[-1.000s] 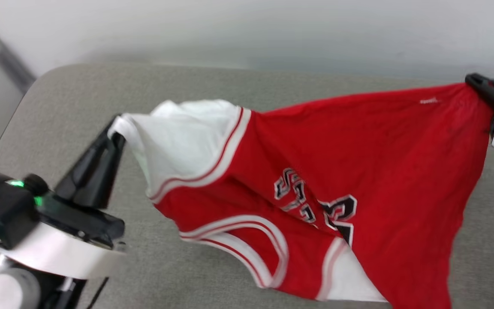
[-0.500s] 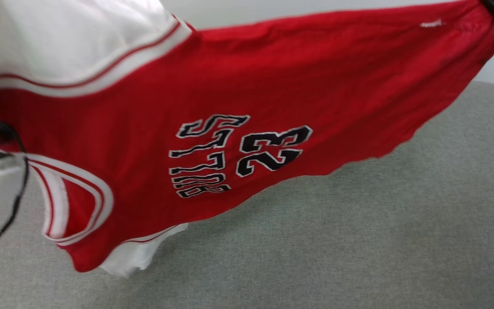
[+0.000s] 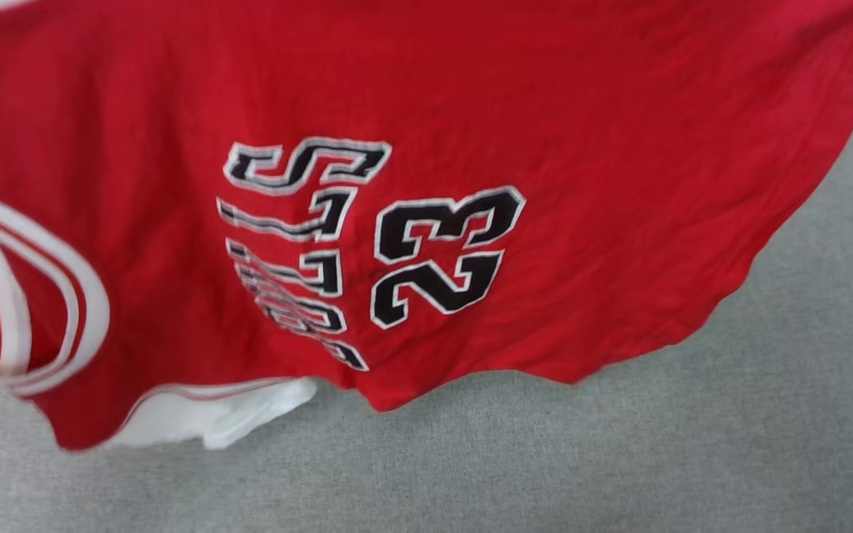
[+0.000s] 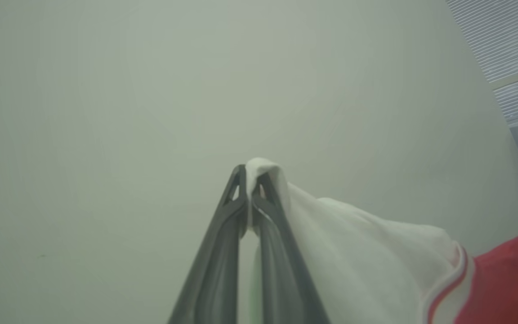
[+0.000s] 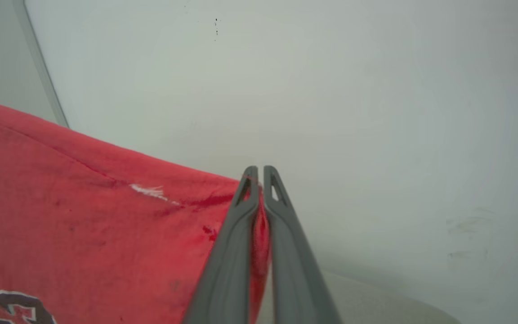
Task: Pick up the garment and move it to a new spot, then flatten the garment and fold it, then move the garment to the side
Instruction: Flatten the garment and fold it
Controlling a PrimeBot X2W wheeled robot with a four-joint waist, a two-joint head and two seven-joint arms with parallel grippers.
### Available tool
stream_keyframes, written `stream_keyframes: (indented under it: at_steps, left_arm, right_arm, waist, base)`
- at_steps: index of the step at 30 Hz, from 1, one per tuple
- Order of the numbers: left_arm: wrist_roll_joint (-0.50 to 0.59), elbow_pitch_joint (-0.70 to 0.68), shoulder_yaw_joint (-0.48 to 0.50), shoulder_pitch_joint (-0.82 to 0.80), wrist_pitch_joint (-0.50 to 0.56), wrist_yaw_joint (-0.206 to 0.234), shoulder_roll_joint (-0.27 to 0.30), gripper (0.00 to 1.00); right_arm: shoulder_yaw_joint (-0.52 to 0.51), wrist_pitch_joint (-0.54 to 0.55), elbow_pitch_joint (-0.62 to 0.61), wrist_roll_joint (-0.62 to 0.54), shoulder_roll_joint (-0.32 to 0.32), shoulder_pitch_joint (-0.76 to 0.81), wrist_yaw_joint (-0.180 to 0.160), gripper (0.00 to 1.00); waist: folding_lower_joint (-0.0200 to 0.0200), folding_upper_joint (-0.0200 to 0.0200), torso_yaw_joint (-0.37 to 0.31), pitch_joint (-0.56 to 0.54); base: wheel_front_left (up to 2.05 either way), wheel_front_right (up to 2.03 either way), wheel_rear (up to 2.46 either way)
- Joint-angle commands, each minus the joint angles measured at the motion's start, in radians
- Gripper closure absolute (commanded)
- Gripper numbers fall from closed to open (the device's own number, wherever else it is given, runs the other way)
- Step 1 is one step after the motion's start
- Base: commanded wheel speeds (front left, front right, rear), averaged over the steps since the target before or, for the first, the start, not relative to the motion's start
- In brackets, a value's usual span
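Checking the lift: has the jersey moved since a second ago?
Yes. The jersey has risen: its bottom edge now hangs higher against the grey surface.

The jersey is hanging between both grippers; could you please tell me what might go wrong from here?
The left gripper pinches only a small fold of white sleeve at its tips; it could slip out.
The right gripper holds the jersey by a thin bit of red edge; a harder pull might free it.
The lower sleeve hangs bunched near the grey surface and may tuck under when laid down.
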Motion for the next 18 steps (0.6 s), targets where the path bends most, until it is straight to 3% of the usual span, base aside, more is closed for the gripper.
stream_keyframes:
  at_steps: [1, 10, 18]
  left_arm:
    - [-0.006, 0.031, -0.008, -0.048, 0.006, -0.018, 0.005, 1.0]
    - [0.006, 0.235, -0.087, -0.352, 0.03, -0.136, -0.011, 1.0]
    - [0.077, 0.523, -0.184, -0.71, 0.005, -0.217, -0.123, 1.0]
  right_arm:
    - [0.0, -0.015, 0.009, -0.007, -0.005, -0.043, 0.0, 1.0]
    - [0.039, -0.09, 0.142, -0.06, -0.023, -0.289, 0.0, 1.0]
    - [0.085, -0.224, 0.341, -0.17, -0.012, -0.552, 0.0, 1.0]
  waist:
    - [0.0, 0.0, -0.002, 0.065]
    - [0.0, 0.0, 0.003, 0.274]
    - [0.0, 0.0, 0.023, 0.408]
  base:
    - [0.0, 0.0, 0.0]
    - [0.0, 0.0, 0.0]
    - [0.0, 0.0, 0.0]
